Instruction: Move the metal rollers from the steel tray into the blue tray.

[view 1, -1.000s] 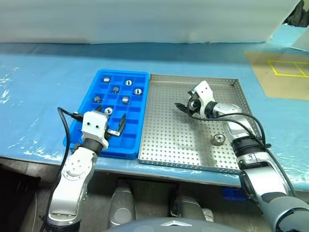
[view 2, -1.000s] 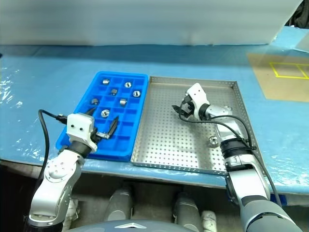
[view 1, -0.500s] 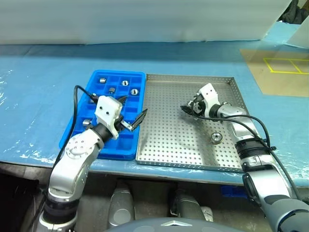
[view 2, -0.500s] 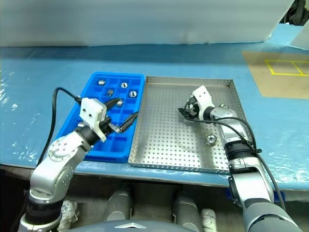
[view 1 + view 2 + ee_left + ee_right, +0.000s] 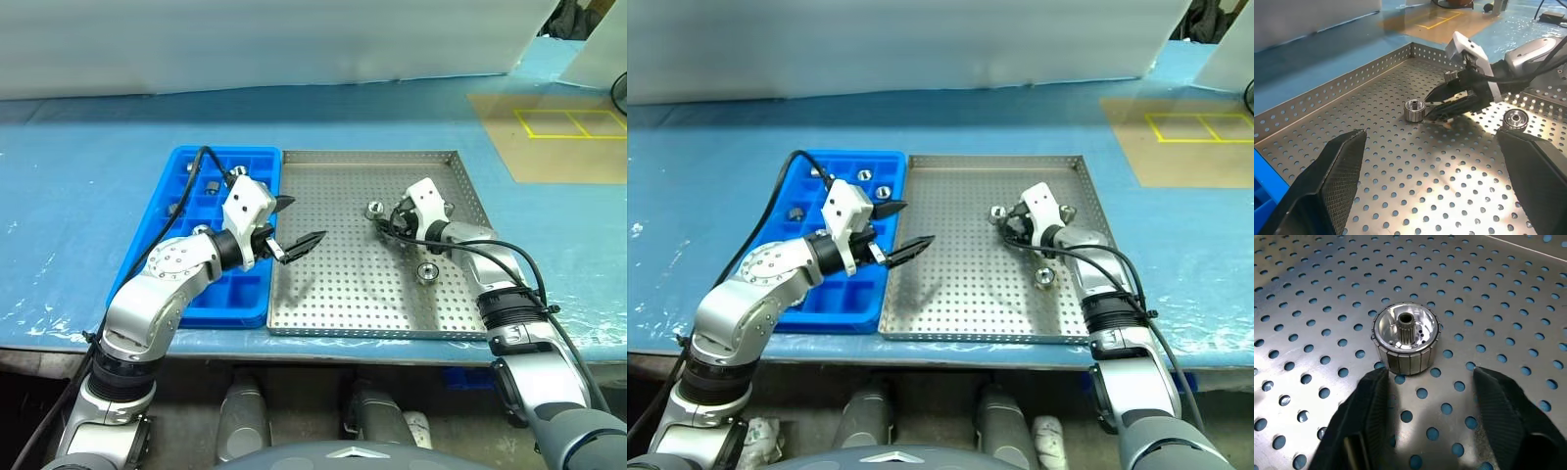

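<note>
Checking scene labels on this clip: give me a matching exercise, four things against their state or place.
1. left gripper
2. right gripper
3. steel tray
4. blue tray

A. silver, perforated floor
B. fingers spread, above the steel tray's left part
C. fingertips just short of a roller
D. plastic, gridded compartments

Pairs: 1-B, 2-C, 3-A, 4-D

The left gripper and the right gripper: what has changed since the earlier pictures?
The left gripper swung to the right, from above the blue tray to above the left side of the steel tray, open as before. The right gripper stayed over the steel tray; a metal roller now shows just ahead of it, not gripped. The other roller lies unmoved.
</note>
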`<action>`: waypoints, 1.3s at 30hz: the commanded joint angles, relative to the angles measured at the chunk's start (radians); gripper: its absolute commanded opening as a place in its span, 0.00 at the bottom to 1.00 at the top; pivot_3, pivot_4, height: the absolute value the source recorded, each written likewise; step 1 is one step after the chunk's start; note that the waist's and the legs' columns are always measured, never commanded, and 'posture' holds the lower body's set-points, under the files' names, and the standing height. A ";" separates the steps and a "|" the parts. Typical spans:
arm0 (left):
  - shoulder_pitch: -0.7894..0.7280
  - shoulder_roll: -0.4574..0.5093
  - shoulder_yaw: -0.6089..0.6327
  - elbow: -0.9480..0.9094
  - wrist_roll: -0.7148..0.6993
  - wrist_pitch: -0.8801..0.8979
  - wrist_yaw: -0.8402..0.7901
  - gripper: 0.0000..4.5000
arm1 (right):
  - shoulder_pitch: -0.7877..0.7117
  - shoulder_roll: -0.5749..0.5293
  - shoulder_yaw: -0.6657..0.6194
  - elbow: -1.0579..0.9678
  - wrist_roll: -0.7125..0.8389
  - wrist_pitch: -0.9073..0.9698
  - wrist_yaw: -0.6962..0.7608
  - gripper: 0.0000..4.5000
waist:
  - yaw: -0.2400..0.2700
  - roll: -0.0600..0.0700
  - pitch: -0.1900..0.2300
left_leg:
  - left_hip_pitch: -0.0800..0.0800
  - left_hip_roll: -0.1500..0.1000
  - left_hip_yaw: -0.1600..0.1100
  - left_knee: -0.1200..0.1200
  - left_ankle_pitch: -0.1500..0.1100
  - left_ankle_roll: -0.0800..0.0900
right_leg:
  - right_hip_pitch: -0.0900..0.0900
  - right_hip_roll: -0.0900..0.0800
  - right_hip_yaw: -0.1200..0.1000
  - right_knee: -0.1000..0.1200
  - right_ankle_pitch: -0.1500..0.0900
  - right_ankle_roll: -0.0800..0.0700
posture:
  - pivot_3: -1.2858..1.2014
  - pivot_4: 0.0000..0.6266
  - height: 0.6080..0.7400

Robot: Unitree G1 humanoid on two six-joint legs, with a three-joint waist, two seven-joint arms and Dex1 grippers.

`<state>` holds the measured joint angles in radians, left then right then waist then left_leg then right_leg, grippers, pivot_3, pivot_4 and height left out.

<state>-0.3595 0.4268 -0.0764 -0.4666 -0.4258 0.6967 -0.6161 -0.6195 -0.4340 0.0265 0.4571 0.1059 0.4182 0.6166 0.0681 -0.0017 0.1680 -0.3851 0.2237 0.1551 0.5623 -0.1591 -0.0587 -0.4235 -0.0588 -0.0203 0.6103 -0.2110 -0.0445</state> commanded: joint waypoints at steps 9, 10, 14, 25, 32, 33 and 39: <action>0.022 -0.001 -0.022 0.019 0.011 -0.074 -0.026 1.00 | -0.026 0.029 -0.021 -0.064 0.032 -0.033 0.021 0.23 | 0.000 0.000 0.000 | 0.000 0.000 0.000 0.000 0.000 0.000 | 0.000 0.000 0.000 0.000 0.000 0.000 | 0.50 0.24 1.00; 0.028 -0.001 -0.025 0.019 0.015 -0.078 -0.025 1.00 | -0.032 0.033 -0.020 -0.063 0.032 -0.039 0.021 0.31 | 0.000 0.000 0.000 | 0.000 0.000 0.000 0.000 0.000 0.000 | 0.000 0.000 0.000 0.000 0.000 0.000 | 0.50 0.24 1.00; 0.044 0.001 -0.031 0.016 0.018 -0.087 -0.024 1.00 | -0.051 0.050 -0.020 -0.053 0.032 -0.047 0.021 0.58 | 0.000 0.000 0.000 | 0.000 0.000 0.000 0.000 0.000 0.000 | 0.000 0.000 0.000 0.000 0.000 0.000 | 0.51 0.24 1.00; 0.063 0.000 -0.039 0.017 0.022 -0.101 -0.024 1.00 | -0.097 0.090 -0.010 0.063 0.000 -0.050 -0.029 0.65 | 0.000 0.000 0.000 | 0.000 0.000 0.000 0.000 0.000 0.000 | 0.000 0.000 0.000 0.001 0.000 0.000 | 0.51 0.24 1.00; 0.064 0.002 -0.045 0.035 0.038 -0.120 -0.031 1.00 | -0.117 0.103 0.016 0.136 -0.041 -0.117 -0.047 0.46 | 0.000 0.000 0.000 | 0.001 0.000 0.000 0.000 0.000 0.000 | 0.001 0.000 0.000 0.001 0.000 0.000 | 0.51 0.24 1.00; 0.064 0.002 -0.046 0.037 0.039 -0.122 -0.030 1.00 | -0.118 0.106 0.014 0.140 -0.041 -0.123 -0.049 0.38 | 0.000 0.000 0.000 | 0.001 0.000 0.000 0.000 0.000 0.000 | 0.001 0.000 0.000 0.001 0.000 0.000 | 0.51 0.24 1.00; 0.060 0.000 -0.046 0.044 0.044 -0.131 -0.029 1.00 | -0.122 0.113 0.010 0.145 -0.043 -0.138 -0.046 0.18 | -0.001 0.000 0.000 | 0.001 0.000 0.000 0.000 0.000 0.000 | 0.001 0.000 0.000 0.001 0.000 0.000 | 0.51 0.24 1.00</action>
<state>-0.2950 0.4258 -0.1216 -0.4088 -0.3813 0.5884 -0.6406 -0.7240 -0.3250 0.0331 0.5974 0.0637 0.2899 0.5658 0.0670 -0.0015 0.1679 -0.3840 0.2240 0.1553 0.5625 -0.1590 -0.0588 -0.4229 -0.0588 -0.0203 0.6115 -0.2110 -0.0447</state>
